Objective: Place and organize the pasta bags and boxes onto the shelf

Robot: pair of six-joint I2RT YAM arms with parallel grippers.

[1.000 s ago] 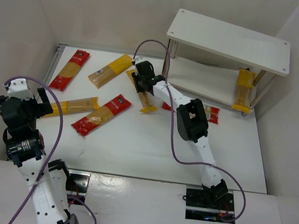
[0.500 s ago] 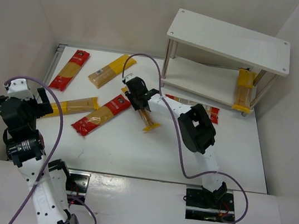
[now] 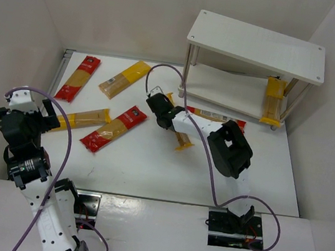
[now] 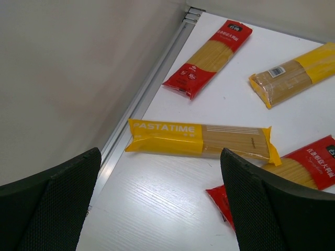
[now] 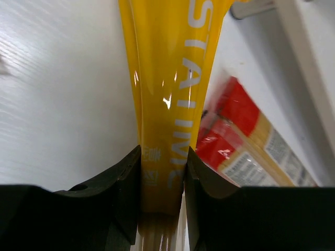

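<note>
The right gripper (image 5: 162, 183) pinches a yellow spaghetti pack (image 5: 167, 78) near the middle of the table (image 3: 148, 170), left of the white shelf (image 3: 255, 45). The left gripper (image 4: 157, 209) has its fingers spread wide, near another yellow pack (image 4: 199, 140).

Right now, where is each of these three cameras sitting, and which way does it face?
Top external: high behind the bases, looking down on table, shelf, left arm and right arm.
Left wrist: on the left arm, facing down at a lying yellow pack; open left fingers frame the bottom.
Right wrist: on the right arm, looking along right fingers clamped on the held yellow pack.
Shared: the top view shows both those packs too.
</note>
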